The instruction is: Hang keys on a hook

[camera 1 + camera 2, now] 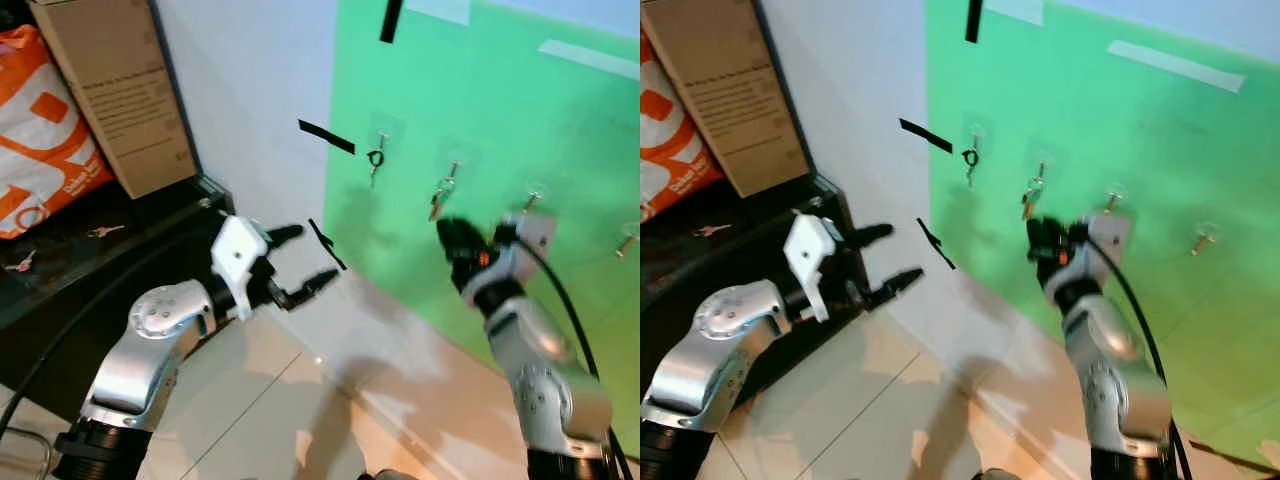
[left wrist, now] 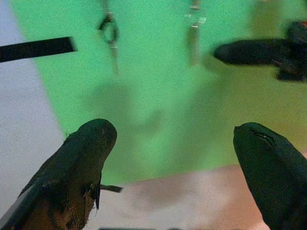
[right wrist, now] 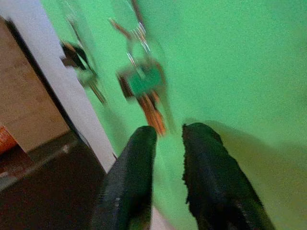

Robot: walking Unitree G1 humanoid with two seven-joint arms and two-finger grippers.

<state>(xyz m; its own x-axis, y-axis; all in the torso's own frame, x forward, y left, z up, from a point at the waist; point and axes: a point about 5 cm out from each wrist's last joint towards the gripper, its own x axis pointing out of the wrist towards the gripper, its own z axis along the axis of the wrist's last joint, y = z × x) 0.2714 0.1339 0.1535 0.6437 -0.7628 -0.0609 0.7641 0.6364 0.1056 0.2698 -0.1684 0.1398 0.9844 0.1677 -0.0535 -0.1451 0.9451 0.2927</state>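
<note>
A bright green wall panel (image 1: 480, 120) filled the upper right, crossed by black tape strips (image 1: 326, 137). At upper left sat a brown cardboard box (image 1: 120, 90) and an orange-and-white bag (image 1: 40, 130).

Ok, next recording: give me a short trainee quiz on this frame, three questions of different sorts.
1. True or false: the left tool has its fingers spread apart.
2. Multiple choice: which is nearer the keys hanging on the green wall? A) left tool B) right tool C) cardboard box
3. Fill in: the bag beside the cardboard box is white and ____.

Key: 1 true; 2 B; 3 orange.
</note>
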